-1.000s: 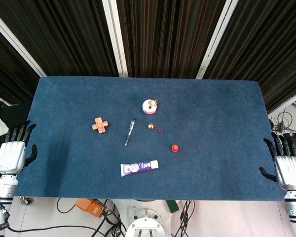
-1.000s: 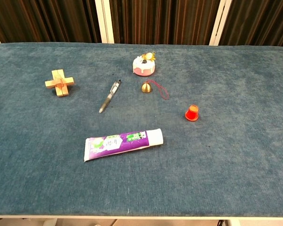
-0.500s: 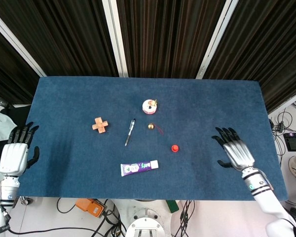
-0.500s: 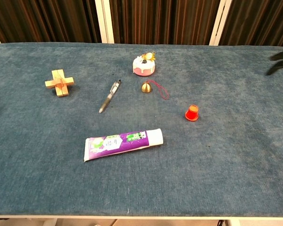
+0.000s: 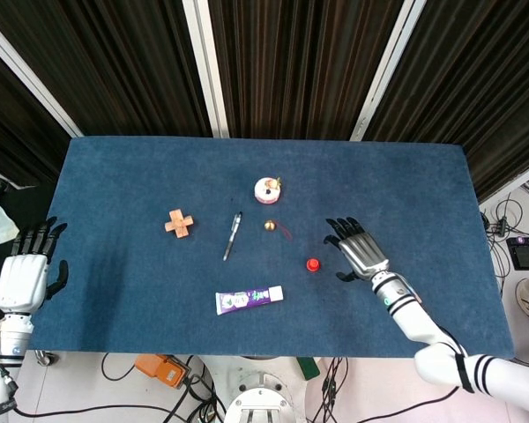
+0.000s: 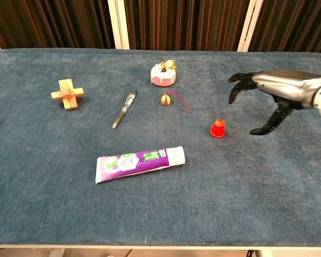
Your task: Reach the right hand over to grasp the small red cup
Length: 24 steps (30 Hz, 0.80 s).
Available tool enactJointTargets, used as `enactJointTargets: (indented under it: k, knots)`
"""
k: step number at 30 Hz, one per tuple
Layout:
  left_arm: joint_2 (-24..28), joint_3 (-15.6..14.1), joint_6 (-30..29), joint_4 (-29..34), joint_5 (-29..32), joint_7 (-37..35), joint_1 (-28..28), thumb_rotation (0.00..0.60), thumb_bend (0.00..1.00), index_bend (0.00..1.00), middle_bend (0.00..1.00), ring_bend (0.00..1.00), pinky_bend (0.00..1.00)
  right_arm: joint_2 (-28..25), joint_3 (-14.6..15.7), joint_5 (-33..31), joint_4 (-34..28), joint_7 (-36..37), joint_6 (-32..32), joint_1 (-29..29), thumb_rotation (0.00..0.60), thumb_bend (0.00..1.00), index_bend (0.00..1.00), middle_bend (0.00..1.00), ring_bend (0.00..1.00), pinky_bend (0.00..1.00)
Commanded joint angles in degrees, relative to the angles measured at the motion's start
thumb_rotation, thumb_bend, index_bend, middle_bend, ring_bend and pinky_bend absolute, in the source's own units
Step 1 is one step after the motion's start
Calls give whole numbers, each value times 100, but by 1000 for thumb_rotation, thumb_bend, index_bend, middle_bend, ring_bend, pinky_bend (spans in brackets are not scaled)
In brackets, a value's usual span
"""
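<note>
Red plastic, the small cup stands upside down on the blue cloth. At its three o'clock the right hand hovers near, fingers spread, grasping nothing.

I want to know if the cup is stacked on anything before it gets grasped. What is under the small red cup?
The small red cup stands mouth-down on the blue table cloth; nothing else shows beneath it. Its inside is covered, so cannot be seen. The right hand hovers beside it, apart.

Bright, even overhead light; soft, faint shadows.
</note>
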<state>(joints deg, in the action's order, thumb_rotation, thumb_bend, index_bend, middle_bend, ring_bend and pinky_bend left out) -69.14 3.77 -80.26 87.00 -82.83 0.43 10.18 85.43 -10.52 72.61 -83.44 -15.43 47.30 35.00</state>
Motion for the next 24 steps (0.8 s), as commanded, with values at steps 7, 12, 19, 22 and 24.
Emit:
enactJointTargets:
  k: [7, 12, 19, 22, 24]
  knots:
    - [-11, -5, 16, -14, -11, 9, 13, 600, 534, 112, 29, 46, 36, 433, 14, -271, 299, -119, -319, 428, 600, 351, 375, 74, 84, 27]
    - [-4, 2, 16, -13, -4, -12, 14, 600, 534, 111, 29, 46, 36, 521, 53, -341, 306, -201, -324, 557, 600, 352, 401, 74, 84, 27]
    - [-2, 2, 22, -24, -4, -28, 17, 600, 534, 111, 29, 46, 36, 583, 113, -526, 360, -326, -332, 670, 600, 352, 446, 74, 85, 29]
    - [-1, 0, 24, -28, -1, -24, 16, 600, 534, 112, 29, 46, 36, 600, 142, -605, 395, -374, -352, 718, 600, 358, 464, 74, 86, 30]
    - [-2, 6, 25, -32, 7, -32, 17, 600, 535, 112, 29, 46, 36, 618, 154, -649, 423, -382, -352, 744, 600, 367, 478, 74, 86, 31]
